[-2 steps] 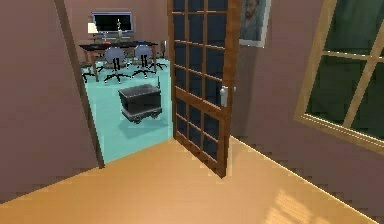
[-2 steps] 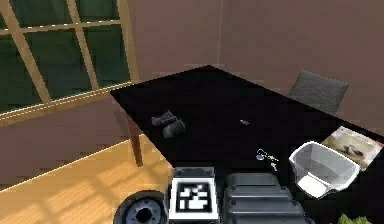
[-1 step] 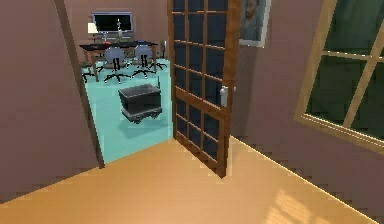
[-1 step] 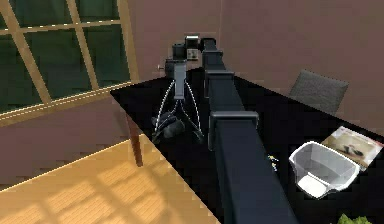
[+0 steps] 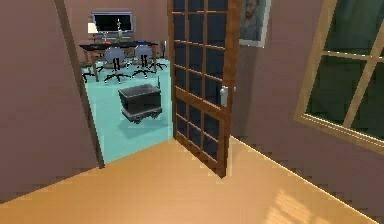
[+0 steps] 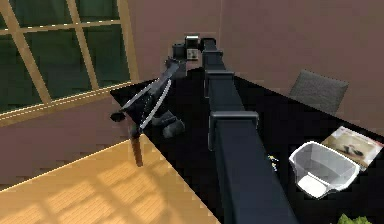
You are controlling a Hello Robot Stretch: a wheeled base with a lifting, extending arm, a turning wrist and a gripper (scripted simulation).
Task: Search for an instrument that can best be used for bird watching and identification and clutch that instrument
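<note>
The pincer (image 6: pixel 183 55) sits at the far end of the arm (image 6: pixel 230 130), over the black surface (image 6: pixel 285 118). The pictures do not tell how wide it stands or whether it holds anything. Just to its near left, a telescope-like tube (image 6: pixel 152 98) on thin tripod legs stands on the surface's left part, with a small dark lump (image 6: pixel 172 128) at its feet. Right of the arm lie a white bin (image 6: pixel 322 168) and a magazine (image 6: pixel 355 143), with a grey chair (image 6: pixel 320 90) beyond. Ahead, a glazed door (image 5: pixel 205 80) stands open onto a teal floor (image 5: pixel 120 130).

You have brown walls, a wooden floor (image 5: pixel 170 195), a window (image 5: pixel 352 65), and a paned door (image 5: pixel 205 80) open onto a teal floor (image 5: pixel 110 128) with a desk (image 5: pixel 120 44).
</note>
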